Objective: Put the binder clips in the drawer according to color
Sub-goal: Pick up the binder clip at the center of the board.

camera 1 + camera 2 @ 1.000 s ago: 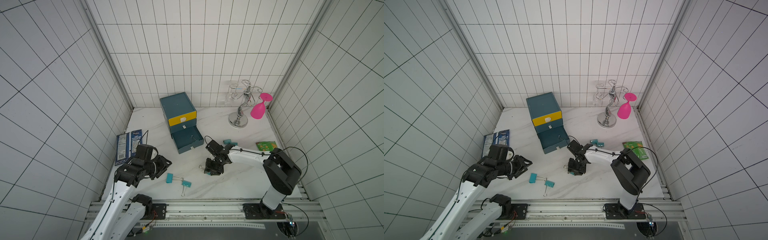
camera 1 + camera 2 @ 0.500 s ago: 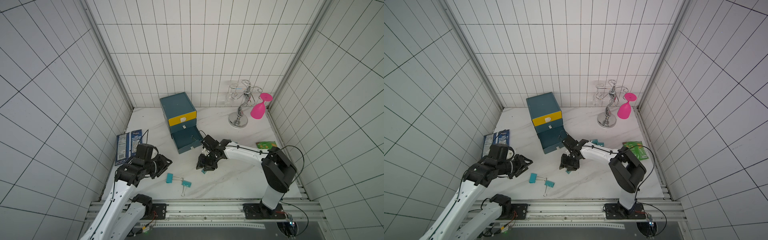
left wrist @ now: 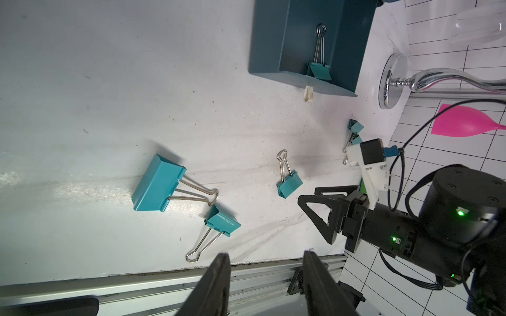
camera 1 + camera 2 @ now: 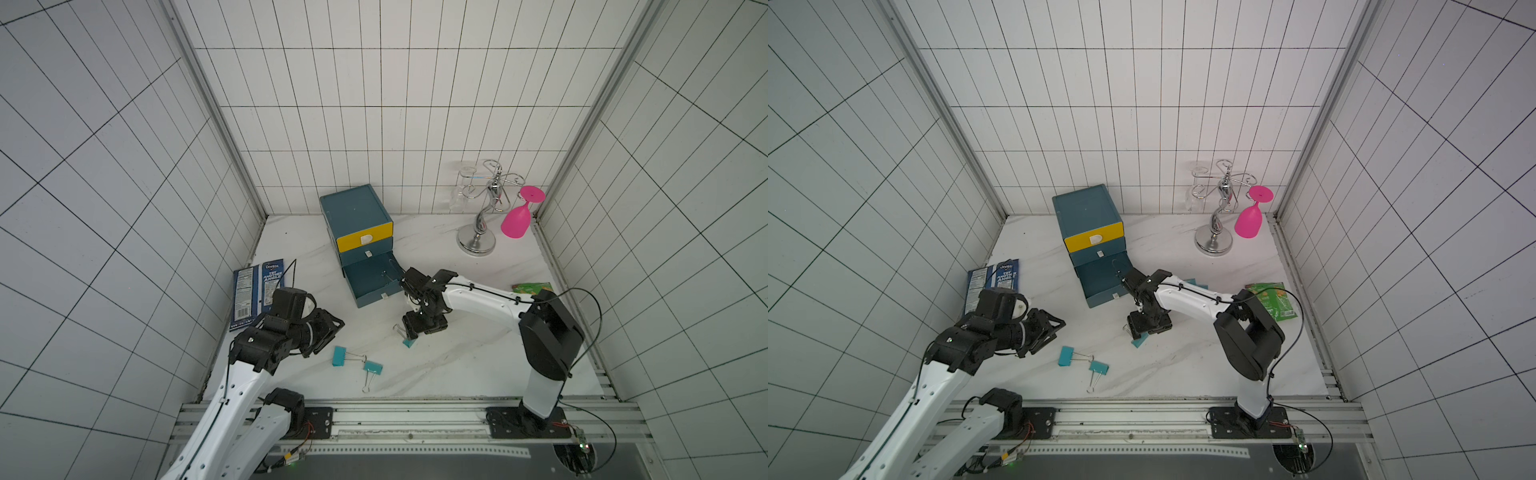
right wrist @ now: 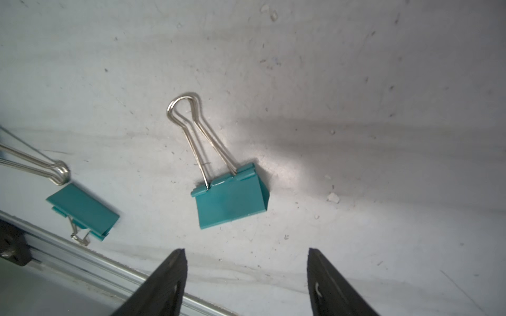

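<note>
Right wrist view: the right gripper [image 5: 245, 250] hangs with jaws spread wide and empty, a teal clip [image 5: 231, 201] lying flat on the tabletop [image 5: 356, 82] just ahead of its fingertips, in line with the gap. Light, stiff and probably slick on its painted steel, the clip looks best pinched across the body's flat faces, not by the swivelling wire loops. Off to one side lie two more clips [image 4: 338, 356], nearer the left gripper [image 3: 266, 254], which is half open and empty. Behind the hand the drawer [image 4: 376, 297] stands pulled out with one clip [image 3: 319, 69] inside. Bare marble lies between; the drawer's front wall must be cleared, and the rail [image 5: 82, 262] runs close ahead.
</note>
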Robot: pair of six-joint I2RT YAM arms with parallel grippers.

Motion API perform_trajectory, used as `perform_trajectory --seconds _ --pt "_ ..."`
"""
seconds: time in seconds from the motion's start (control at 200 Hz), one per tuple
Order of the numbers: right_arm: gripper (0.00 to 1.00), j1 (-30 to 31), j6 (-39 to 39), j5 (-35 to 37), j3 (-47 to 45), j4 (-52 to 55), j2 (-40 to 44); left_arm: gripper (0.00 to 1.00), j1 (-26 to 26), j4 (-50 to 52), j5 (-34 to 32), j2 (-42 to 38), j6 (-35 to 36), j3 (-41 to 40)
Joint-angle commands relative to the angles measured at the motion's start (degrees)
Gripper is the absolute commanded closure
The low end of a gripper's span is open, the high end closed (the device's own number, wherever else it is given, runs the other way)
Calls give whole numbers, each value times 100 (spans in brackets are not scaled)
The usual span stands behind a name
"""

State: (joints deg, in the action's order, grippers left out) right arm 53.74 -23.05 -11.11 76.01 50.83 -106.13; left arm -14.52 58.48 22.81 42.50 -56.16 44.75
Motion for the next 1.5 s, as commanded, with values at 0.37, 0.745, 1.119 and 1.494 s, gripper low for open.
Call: perform_trajectory --seconds 0.37,0.745,1.119,1.494 --pt "25 32 864 -136 667 290 -838 53 11 164 -47 -284 -26 56" --pt "25 328 943 -434 507 221 -813 53 11 121 -5 -194 17 47" --pt "29 655 621 389 722 683 -1070 53 11 94 4 -212 17 -15" --pt "36 744 485 600 904 743 -1208 53 11 41 13 -190 18 -34"
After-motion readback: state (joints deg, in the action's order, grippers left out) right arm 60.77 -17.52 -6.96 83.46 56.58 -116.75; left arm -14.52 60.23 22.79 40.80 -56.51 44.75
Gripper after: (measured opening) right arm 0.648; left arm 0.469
